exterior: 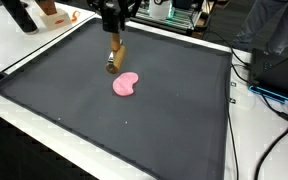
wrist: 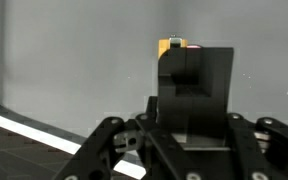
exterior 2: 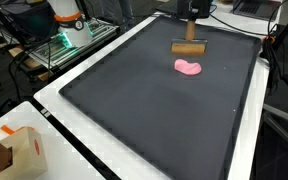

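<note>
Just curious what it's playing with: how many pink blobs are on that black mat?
1. The pink blob lies near the middle of the black mat, close beside the wooden tool that the claw holds. Nothing seems to hide another.

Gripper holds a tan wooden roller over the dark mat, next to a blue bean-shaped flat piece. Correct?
Wrong colour: the bean-shaped flat piece is pink, not blue, as both exterior views show. The rest stands: the gripper holds the tan wooden roller over the dark mat, next to it.
</note>
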`<state>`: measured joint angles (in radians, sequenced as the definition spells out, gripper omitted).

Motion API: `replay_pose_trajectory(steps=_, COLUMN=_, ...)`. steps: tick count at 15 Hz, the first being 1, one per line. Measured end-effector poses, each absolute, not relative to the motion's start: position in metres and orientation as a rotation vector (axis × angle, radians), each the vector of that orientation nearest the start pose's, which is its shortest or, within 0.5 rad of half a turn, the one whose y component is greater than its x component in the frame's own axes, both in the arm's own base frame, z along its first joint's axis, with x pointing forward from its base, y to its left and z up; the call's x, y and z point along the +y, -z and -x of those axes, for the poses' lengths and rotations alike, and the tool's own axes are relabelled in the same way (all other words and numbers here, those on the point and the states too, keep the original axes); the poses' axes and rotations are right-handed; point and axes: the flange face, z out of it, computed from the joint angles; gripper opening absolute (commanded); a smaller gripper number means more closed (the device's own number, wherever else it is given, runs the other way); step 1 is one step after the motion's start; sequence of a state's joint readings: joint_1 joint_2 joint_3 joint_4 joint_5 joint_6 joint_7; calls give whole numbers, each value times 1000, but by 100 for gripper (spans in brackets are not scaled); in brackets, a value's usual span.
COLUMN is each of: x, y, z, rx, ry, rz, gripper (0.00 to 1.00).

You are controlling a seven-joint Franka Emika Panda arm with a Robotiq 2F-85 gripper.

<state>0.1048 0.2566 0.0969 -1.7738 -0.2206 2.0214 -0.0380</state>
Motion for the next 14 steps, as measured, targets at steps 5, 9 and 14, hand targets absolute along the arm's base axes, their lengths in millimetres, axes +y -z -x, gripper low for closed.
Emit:
replay_pose_trajectory(steps=5, x=105, y=-431, z=-622, rx=-553, ry=-17, rz=3272, gripper=49)
replay_pose_trajectory(steps=9, x=105, y=-430, z=-622, rx=-553, ry=-19, rz=3272, gripper=24)
replay_pose_trajectory(steps=14, x=107, y=-426, z=-623, rx=-597, ry=-33, rz=3270, gripper=24)
